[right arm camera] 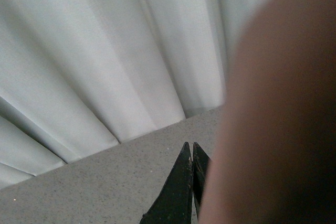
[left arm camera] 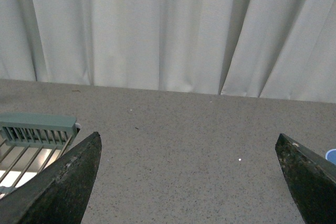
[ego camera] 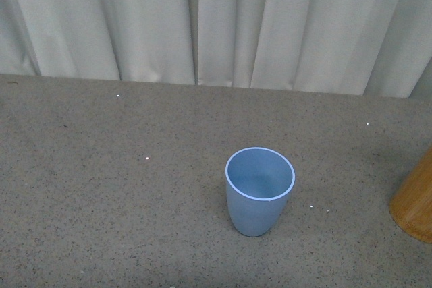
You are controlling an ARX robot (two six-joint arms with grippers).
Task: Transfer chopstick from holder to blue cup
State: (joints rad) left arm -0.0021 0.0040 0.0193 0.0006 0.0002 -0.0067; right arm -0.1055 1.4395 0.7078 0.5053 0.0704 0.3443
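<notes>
Blue cup (ego camera: 260, 190) stands upright on the grey speckled surface (ego camera: 101, 200), mouth open. The holder (ego camera: 415, 204) sits to the cup's right, well apart from it, cut off by the frame edge. Left gripper (left arm camera: 188, 137) is spread wide over the surface, with the cup's rim just past one finger. Right gripper (right arm camera: 190, 146) is pressed together, a blurred brown shape (right arm camera: 278, 119) close beside it. The curtain (ego camera: 216, 25) hangs behind the cup.

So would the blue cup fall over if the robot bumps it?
Probably quite easily. The cup stands upright, empty, and narrows to a small rounded base, so a bump near its rim could tip it. It looks like plastic, so likely light and hard to break. On its side, it might roll.
</notes>
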